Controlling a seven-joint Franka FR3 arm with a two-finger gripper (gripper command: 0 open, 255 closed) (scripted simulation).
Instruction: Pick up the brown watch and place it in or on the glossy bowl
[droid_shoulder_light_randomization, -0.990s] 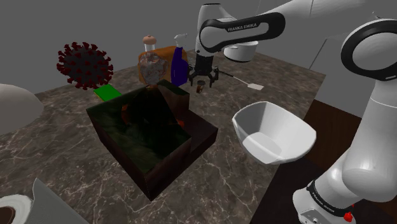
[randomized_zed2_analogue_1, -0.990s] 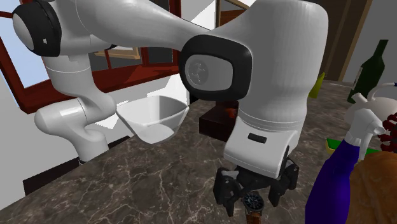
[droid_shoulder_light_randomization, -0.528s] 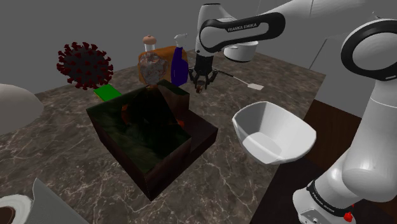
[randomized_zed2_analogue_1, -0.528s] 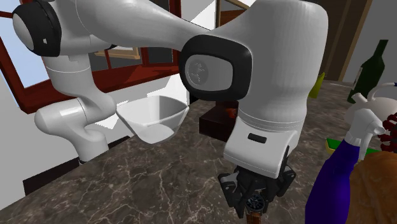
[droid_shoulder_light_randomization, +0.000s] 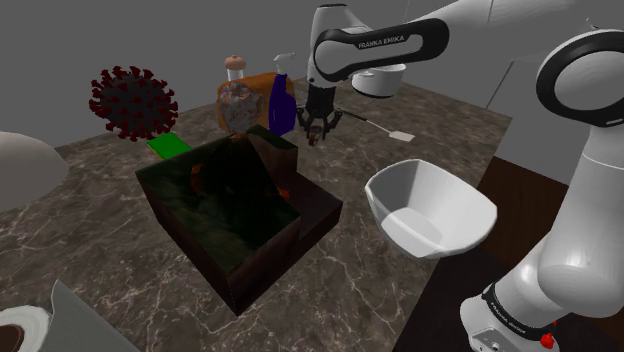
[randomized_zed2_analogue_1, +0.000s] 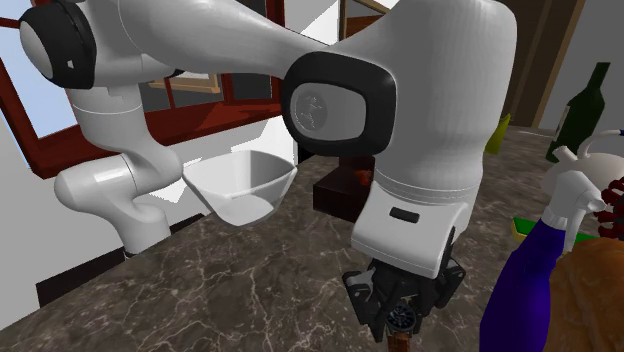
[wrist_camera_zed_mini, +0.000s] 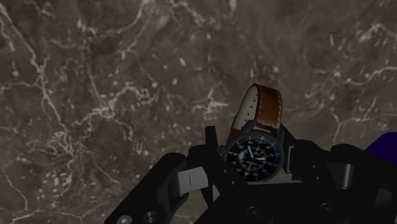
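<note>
The brown-strapped watch (wrist_camera_zed_mini: 266, 107) with a dark dial stands on edge on the marble counter, clasped between my black fingers (wrist_camera_zed_mini: 214, 151). My gripper (wrist_camera_zed_mini: 253, 159) is shut on its case. In the shoulder view the gripper (droid_shoulder_light_randomization: 317, 133) hangs low over the counter's far side, right beside the purple spray bottle, with the watch (droid_shoulder_light_randomization: 316, 140) at its tips. From the second exterior view the gripper (randomized_zed2_analogue_1: 402, 318) grips the watch (randomized_zed2_analogue_1: 401, 319) just above the counter. The glossy white bowl (droid_shoulder_light_randomization: 440, 215) sits near the counter's right edge, well apart from the gripper, and appears again (randomized_zed2_analogue_1: 240, 185) behind the arm.
A dark open box (droid_shoulder_light_randomization: 240, 210) takes up the counter's middle. Next to the gripper stand a purple spray bottle (droid_shoulder_light_randomization: 281, 100), a jar (droid_shoulder_light_randomization: 238, 100) and an orange-brown object. A red spiky ball (droid_shoulder_light_randomization: 132, 102), a green block (droid_shoulder_light_randomization: 168, 146), a white spatula (droid_shoulder_light_randomization: 390, 130) and a green bottle (randomized_zed2_analogue_1: 578, 115) lie farther off.
The fingers stood open around the watch a second ago and have closed on it. Since half a second ago nothing has moved.
</note>
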